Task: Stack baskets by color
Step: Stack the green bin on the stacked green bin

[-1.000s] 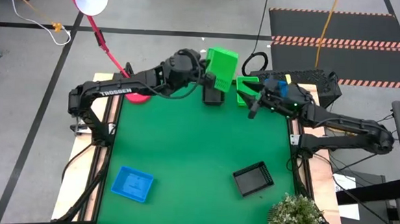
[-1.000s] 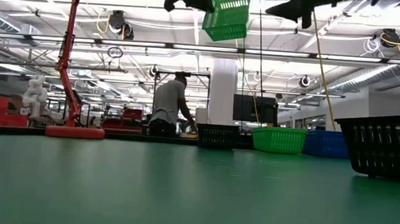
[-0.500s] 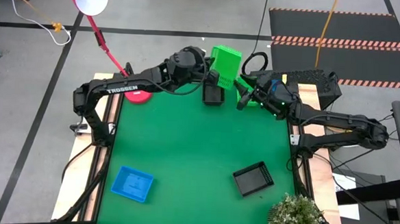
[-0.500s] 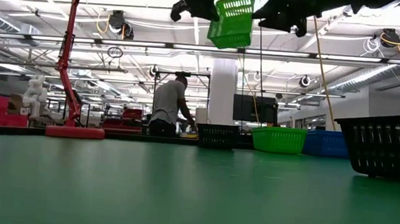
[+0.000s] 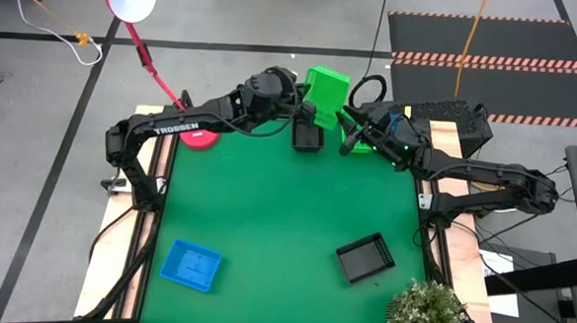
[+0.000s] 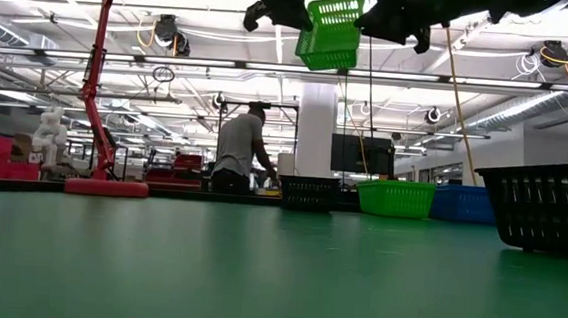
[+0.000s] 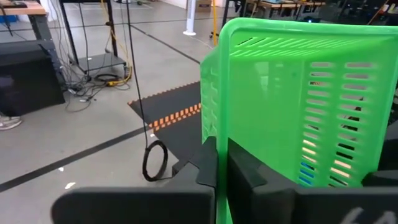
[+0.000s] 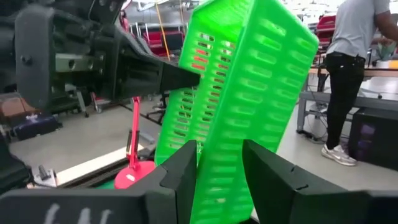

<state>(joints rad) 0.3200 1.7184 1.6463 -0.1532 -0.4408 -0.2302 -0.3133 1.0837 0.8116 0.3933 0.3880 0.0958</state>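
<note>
A green basket (image 5: 328,87) hangs high over the table's far edge, and my left gripper (image 7: 222,163) is shut on it. My right gripper (image 8: 221,163) reaches in level from the right. It is open, with one finger on either side of the basket's slotted side wall (image 8: 233,106). On the table at the far edge stand a black basket (image 6: 310,193), a second green basket (image 6: 395,198) and a blue basket (image 6: 461,204). Another blue basket (image 5: 191,265) lies near left, and another black basket (image 5: 365,258) near right. My left gripper pinches one wall of the green basket at its rim (image 7: 217,134), one finger inside and one outside. The fingers come nearly level from the table's left. The basket is lifted clear and stands on edge, tilted. My right gripper: I cannot tell whether its fingers (image 8: 185,163) touch the wall between them.
A pink lamp base (image 5: 199,137) with a red stem stands at the far left corner. A potted plant (image 5: 427,309) sits at the near right corner. Beyond the table a person (image 6: 239,148) stands with their back turned. The middle of the green mat (image 5: 276,210) is bare.
My right gripper has moved toward the table's left and a little down, up to the held green basket. Its fingers now stand on either side of one wall. My left gripper has carried the basket slightly toward the right, and the basket has tipped a little.
</note>
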